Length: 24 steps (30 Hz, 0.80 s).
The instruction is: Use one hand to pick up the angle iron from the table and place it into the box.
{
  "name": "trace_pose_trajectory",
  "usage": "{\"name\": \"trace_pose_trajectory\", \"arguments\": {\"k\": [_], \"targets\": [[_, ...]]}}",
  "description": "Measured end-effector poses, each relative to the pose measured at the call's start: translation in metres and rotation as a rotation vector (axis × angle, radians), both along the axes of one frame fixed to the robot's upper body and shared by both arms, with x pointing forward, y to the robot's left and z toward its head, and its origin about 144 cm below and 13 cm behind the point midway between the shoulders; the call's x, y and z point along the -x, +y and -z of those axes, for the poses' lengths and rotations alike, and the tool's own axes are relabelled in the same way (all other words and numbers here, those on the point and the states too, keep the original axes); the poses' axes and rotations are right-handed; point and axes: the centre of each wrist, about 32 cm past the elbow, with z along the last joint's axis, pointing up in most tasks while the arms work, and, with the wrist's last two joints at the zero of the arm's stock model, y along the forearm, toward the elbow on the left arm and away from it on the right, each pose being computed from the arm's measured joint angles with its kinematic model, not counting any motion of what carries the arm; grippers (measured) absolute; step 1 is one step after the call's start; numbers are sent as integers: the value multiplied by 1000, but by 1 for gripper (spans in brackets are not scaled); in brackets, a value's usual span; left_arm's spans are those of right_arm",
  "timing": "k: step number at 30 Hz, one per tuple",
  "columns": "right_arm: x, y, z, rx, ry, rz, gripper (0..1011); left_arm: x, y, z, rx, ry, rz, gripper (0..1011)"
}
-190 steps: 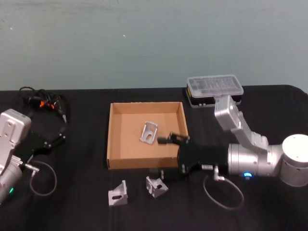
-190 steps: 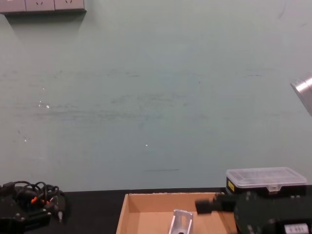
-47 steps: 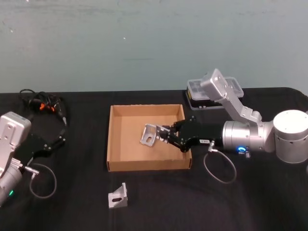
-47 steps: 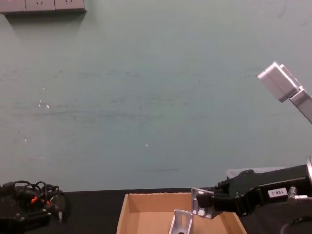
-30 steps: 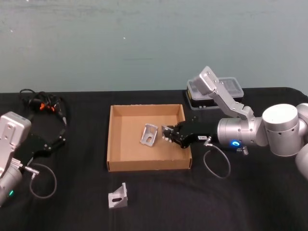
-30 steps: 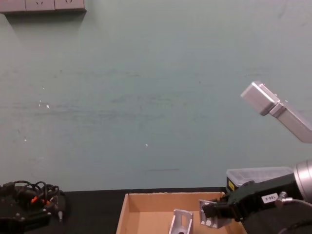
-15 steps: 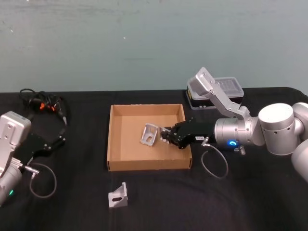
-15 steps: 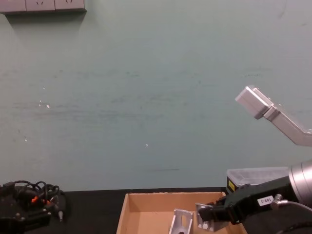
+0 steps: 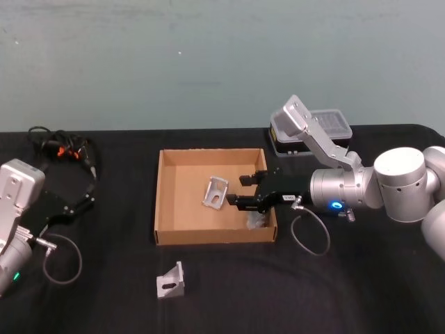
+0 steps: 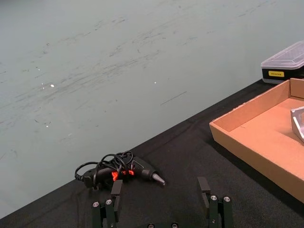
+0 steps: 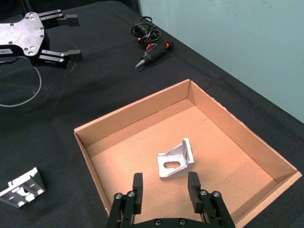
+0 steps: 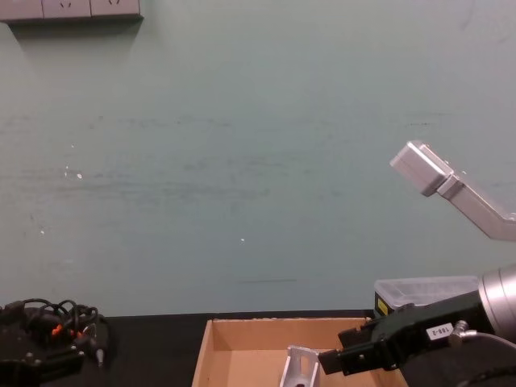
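The brown cardboard box (image 9: 160, 202) lies mid-table. One silver angle iron (image 9: 216, 191) stands inside it, also seen as the bracket (image 11: 175, 159) and from the side (image 12: 300, 367). A second angle iron (image 9: 254, 221) lies in the box's near right corner, just under my right gripper (image 9: 243, 190). That gripper hovers open over the box's right side with nothing between its fingers (image 11: 137, 184). A third angle iron (image 9: 170, 282) sits on the black table (image 9: 229, 299) in front of the box. My left gripper (image 10: 159, 199) rests open at the far left.
A black case with a clear lid (image 9: 313, 132) stands behind the right arm. A black corded tool (image 9: 59, 147) lies at the back left. The right arm's cable loop (image 9: 309, 236) hangs beside the box's right wall.
My right gripper has gone from shut on an angle iron to open. The released angle iron now lies in the box's near right corner. The left arm has not moved.
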Motion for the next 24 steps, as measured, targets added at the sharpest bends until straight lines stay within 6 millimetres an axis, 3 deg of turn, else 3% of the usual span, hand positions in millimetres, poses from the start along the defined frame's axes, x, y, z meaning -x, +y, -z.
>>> {"name": "trace_pose_trajectory", "arguments": {"k": [14,24], "targets": [[0,0,0,0,-1,0,990,0,0,0,0,0,0,1000],[10,-6,-1,-78,-47,-40,1002,0,0,0,0,0,0,1000]]}}
